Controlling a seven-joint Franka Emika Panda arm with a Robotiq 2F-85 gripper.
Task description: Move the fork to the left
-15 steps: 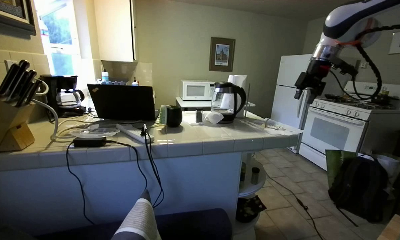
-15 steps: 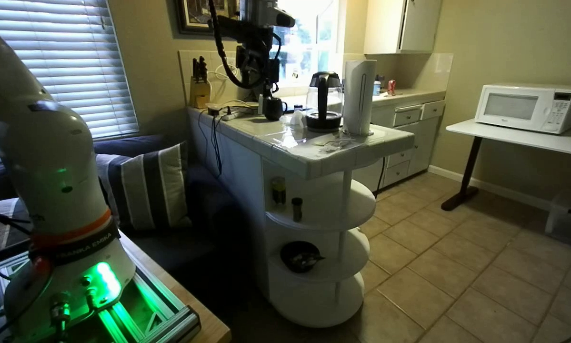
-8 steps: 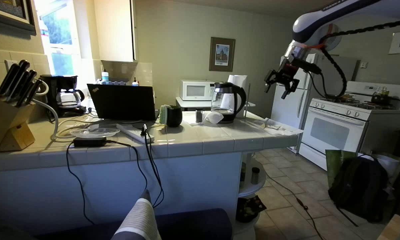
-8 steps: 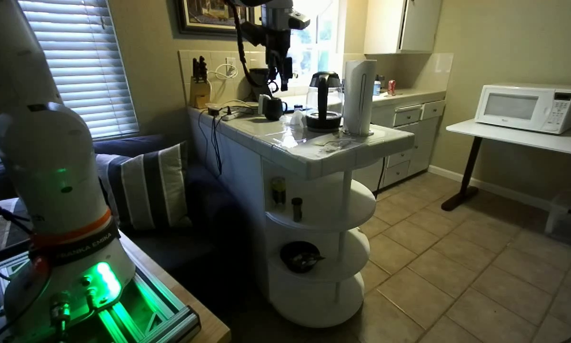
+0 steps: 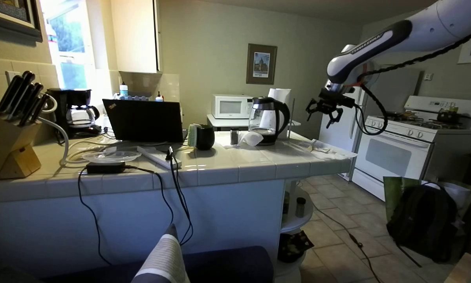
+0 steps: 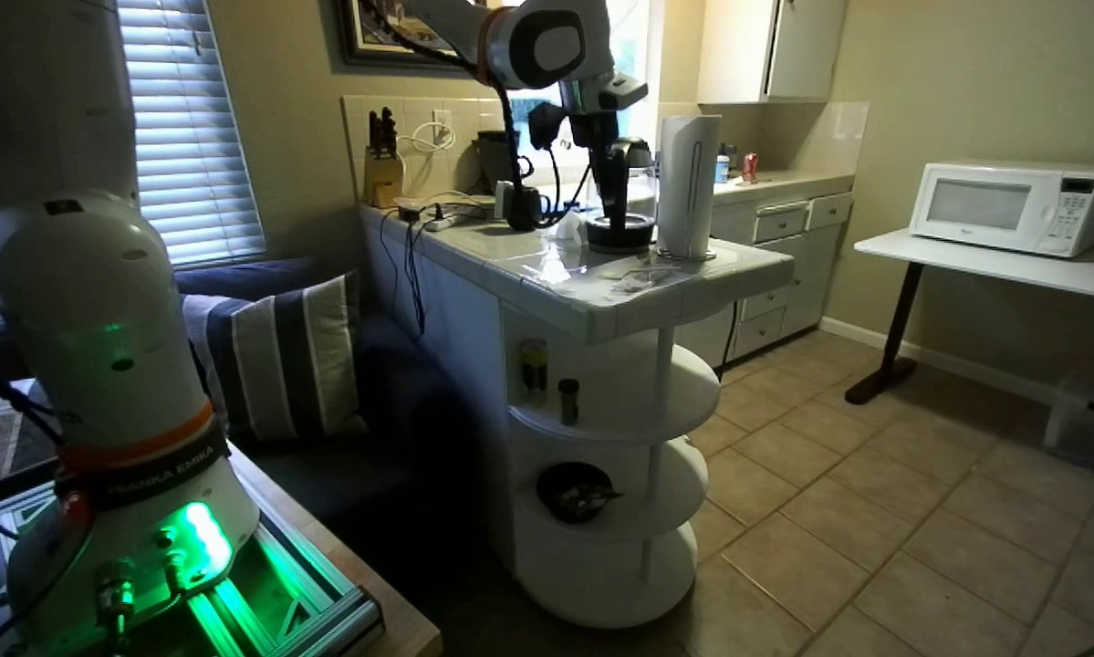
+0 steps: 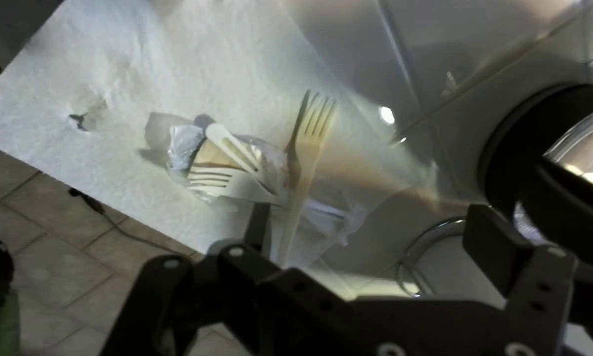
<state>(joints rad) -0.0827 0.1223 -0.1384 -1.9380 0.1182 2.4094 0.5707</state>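
white-tiled table [image 5: 227, 158]; toward the wrist view's left, a paper sheet [image 7: 202, 64] bearing a whiter plastic fork [image 7: 240, 186], then, rightward, the cream plastic fork [image 7: 306, 160], tines away, handle reaching toward the empty, spread jaws, nearer the view's left finger [image 7: 259, 227]; closing should pinch across its long axis.

The robot arm [image 5: 376, 51] reads FRANKA EMIKA — as does the dark band [image 6: 161, 472] round its base [image 6: 131, 540].
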